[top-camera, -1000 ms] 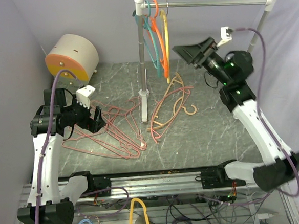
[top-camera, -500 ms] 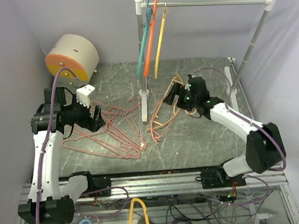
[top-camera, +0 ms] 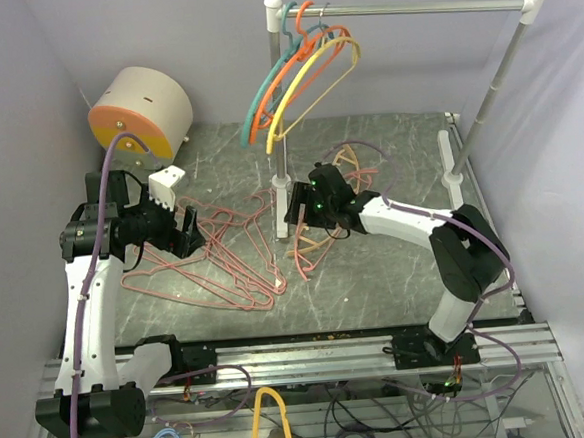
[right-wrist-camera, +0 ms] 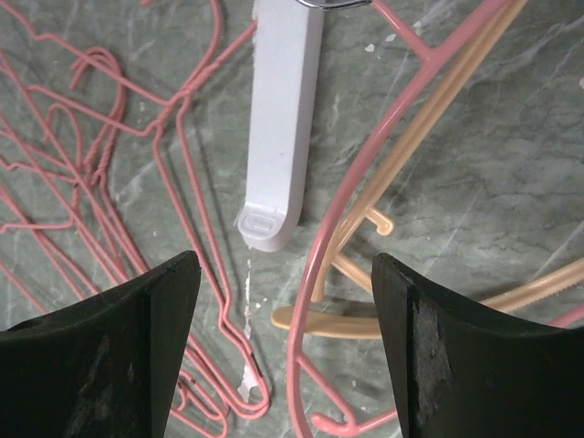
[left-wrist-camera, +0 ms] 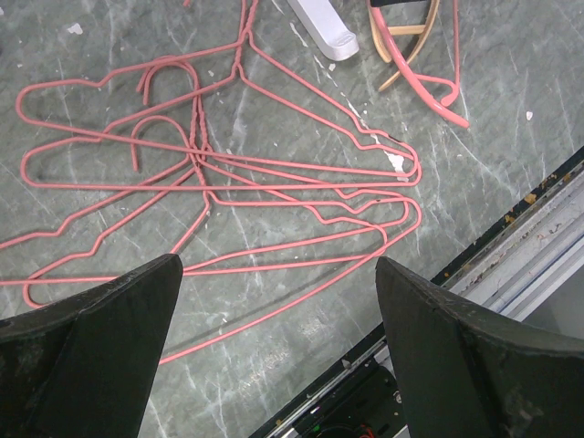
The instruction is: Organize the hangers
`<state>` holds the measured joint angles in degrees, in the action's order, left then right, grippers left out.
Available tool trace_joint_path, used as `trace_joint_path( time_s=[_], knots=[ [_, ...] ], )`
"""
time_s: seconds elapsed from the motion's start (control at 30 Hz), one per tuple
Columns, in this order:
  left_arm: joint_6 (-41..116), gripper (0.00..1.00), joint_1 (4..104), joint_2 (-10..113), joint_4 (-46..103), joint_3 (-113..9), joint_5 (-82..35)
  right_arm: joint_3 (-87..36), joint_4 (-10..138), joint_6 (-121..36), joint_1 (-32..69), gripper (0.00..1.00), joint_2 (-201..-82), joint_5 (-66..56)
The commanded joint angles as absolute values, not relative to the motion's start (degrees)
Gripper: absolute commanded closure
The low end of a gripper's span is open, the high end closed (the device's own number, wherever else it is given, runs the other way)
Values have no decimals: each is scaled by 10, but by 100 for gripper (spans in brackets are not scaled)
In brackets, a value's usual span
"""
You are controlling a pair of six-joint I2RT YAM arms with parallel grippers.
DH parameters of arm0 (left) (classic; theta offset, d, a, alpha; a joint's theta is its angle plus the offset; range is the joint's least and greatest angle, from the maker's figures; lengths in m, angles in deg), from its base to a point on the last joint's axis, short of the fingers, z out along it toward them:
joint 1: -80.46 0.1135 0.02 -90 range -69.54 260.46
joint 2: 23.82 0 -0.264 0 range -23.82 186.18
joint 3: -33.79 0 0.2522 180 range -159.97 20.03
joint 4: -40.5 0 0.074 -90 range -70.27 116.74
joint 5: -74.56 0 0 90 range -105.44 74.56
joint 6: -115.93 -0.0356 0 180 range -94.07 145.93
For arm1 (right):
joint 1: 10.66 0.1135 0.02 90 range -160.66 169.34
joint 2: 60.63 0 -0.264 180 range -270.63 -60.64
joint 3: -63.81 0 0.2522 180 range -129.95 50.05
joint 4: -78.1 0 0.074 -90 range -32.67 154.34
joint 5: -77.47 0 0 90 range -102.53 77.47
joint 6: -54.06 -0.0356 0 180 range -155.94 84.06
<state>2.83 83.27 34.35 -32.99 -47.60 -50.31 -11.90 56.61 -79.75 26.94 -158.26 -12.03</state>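
Grey counter [top-camera: 396, 277] carries most of the hangers. Pink wire ones [left-wrist-camera: 197, 151] lie under your left fingers [left-wrist-camera: 87, 347], which are spread and idle. A peach one [right-wrist-camera: 429, 128] and a thick pink one [right-wrist-camera: 315, 265] lie beside the stand's foot [right-wrist-camera: 278, 128]. Three more hang on the rail [top-camera: 418, 9]. You're at a pickup: your right fingers [right-wrist-camera: 100, 356], spread, straddle that pair. Drop and pinch one hanger only. A second ago the right arm was up by the rail; it has come down, and the hung hangers have swung outward.
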Motion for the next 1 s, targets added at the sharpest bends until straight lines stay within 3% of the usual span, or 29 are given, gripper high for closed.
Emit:
trace_joint_path(
  time_s=[0.0,0.5,0.73,0.97],
  knots=[
    [27,1,837,336,-318,-472,-509,-148,554,-800,281,24,-1610,-181],
    [29,2,837,338,-316,-472,-506,-167,561,-787,290,41,-1664,-220],
    [29,1,838,337,-314,-470,-508,-181,557,-777,289,57,-1674,-236],
    [32,1,837,336,-313,-470,-506,-192,550,-776,289,59,-1692,-242]
  ],
)
